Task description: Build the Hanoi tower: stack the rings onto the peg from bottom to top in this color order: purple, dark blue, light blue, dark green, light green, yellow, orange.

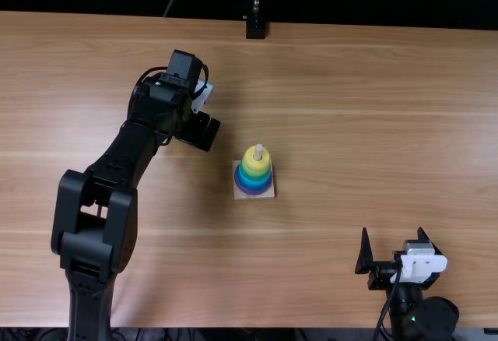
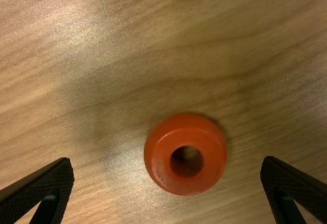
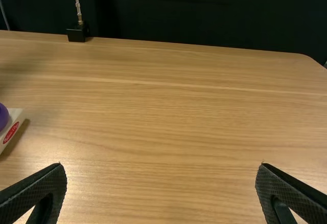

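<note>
In the top view my left gripper point(image 1: 199, 132) is over the table, up and left of the peg base point(image 1: 264, 195). Rings point(image 1: 254, 172) are stacked on the peg point(image 1: 258, 151), purple at the bottom, then blues and greens, yellow on top. Seen from the left wrist, an orange ring point(image 2: 210, 156) lies flat on the wood between the spread fingers of the left gripper point(image 2: 167, 191). At the lower right, my right gripper point(image 1: 394, 241) stands open; its own wrist view shows the right gripper point(image 3: 161, 193) with nothing between its fingers. That view also catches the purple ring point(image 3: 3, 116) at its edge.
A small black stand point(image 1: 255, 26) with a metal post is at the table's far edge, where a dark curtain hangs behind. The left arm point(image 1: 99, 224) stretches up the left side of the table point(image 1: 373, 123).
</note>
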Motion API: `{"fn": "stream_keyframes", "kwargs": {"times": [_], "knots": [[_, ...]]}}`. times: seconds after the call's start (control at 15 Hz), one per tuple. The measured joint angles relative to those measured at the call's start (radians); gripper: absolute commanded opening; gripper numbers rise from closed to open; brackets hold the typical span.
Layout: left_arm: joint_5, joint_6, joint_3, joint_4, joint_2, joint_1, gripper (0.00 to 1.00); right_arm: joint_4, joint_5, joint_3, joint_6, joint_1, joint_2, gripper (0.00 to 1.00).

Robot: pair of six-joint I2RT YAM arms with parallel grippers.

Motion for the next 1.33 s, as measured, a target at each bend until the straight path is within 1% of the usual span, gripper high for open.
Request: {"fn": "stream_keyframes", "kwargs": {"times": [0.13,0.2,0.27,0.4,0.47,0.53,0.6,0.67,1.13,1.33], "knots": [[0.0,0.0,0.0,0.001,0.029,0.0,1.0,0.0,0.0,0.0,0.001,0.0,0.0,1.0],[-0.005,0.003,0.0,0.002,0.042,0.0,1.0,0.001,0.0,0.0,0.0,0.0,0.0,1.0],[0.0,0.002,0.0,0.005,0.042,-0.001,1.0,0.001,0.0,0.0,0.0,0.0,0.0,1.0],[0.0,0.002,0.0,0.004,0.043,-0.004,1.0,0.0,0.0,0.0,0.0,0.0,0.0,1.0],[-0.001,0.002,0.0,0.004,0.042,-0.007,0.79,0.0,0.0,0.0,0.0,0.0,0.0,1.0],[-0.001,0.003,0.0,0.005,0.042,-0.008,0.41,0.0,0.0,0.0,0.0,0.0,0.0,1.0],[-0.001,0.003,0.0,0.005,0.042,-0.013,0.08,0.0,0.0,0.0,0.0,0.0,0.0,1.0],[-0.001,0.005,0.0,0.005,0.042,-0.013,0.0,0.0,0.0,0.0,0.0,0.0,0.0,1.0],[-0.004,0.009,0.004,-0.005,0.042,-0.013,0.0,0.0,0.0,0.0,0.0,0.0,0.0,1.0],[-0.004,0.008,0.094,-0.037,0.039,-0.013,0.0,0.0,0.0,0.0,0.0,0.0,0.0,1.0]]}}
